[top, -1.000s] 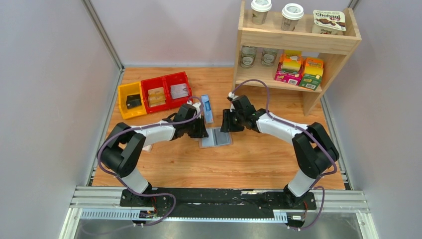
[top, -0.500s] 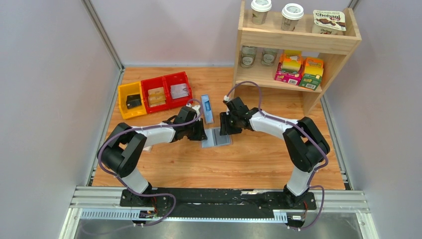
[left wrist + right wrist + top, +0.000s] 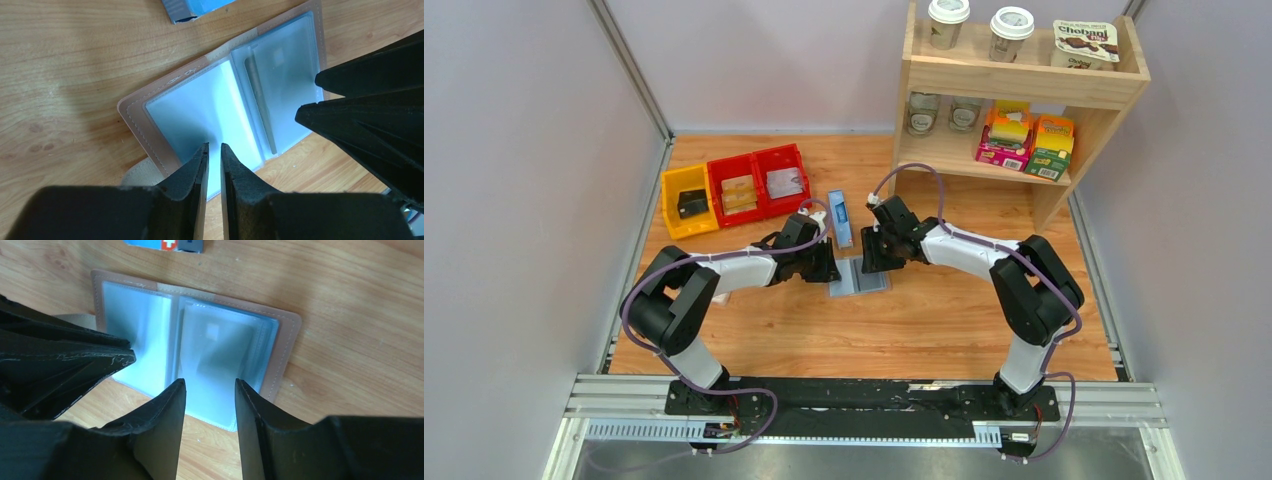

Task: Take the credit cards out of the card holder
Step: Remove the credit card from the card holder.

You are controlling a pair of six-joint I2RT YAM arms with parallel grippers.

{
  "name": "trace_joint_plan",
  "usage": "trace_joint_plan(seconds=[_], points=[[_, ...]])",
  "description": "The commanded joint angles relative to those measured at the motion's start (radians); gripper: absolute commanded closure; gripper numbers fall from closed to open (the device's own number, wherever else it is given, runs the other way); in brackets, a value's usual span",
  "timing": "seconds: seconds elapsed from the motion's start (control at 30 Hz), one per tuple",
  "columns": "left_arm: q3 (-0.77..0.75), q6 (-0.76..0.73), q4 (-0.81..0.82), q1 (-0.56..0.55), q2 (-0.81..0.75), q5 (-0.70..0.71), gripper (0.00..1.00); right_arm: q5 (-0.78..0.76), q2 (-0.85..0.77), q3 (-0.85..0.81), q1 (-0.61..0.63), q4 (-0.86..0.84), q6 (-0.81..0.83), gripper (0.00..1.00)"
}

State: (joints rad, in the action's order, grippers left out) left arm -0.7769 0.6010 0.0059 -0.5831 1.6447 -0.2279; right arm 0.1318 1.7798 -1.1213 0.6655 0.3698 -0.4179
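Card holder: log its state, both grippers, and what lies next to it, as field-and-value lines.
card holder: lies open flat on the wooden table, pale blue lining up, clear sleeves showing
cards: a card edge shows inside the sleeve in the left wrist view; none lies out on the table
left gripper: over one half of the holder, jaws nearly together, nothing between them
right gripper: over the other half, jaws apart, holding nothing
blue box: just beyond the holder

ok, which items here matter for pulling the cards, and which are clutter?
Job:
- open tan-brown bifold card holder with pale blue lining
- left gripper, right gripper

Clutter:
- long blue box
- yellow and red bins
- wooden shelf with cups and cartons
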Motion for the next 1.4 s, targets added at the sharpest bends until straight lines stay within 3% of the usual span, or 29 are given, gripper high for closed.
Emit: trace_joint_plan(seconds=[0.0,1.2,1.37], points=[[0.015,-0.001,-0.027,-0.009,0.024,0.005,0.78,-0.087,-0.011,-0.028,0.003,0.014,0.001,0.56],[0.015,0.022,-0.030,-0.009,0.043,-0.014,0.78,0.095,-0.030,-0.052,0.029,-0.022,0.021,0.53],[0.028,0.031,-0.023,-0.009,0.032,-0.008,0.78,0.189,-0.025,-0.048,0.036,-0.078,0.018,0.52]])
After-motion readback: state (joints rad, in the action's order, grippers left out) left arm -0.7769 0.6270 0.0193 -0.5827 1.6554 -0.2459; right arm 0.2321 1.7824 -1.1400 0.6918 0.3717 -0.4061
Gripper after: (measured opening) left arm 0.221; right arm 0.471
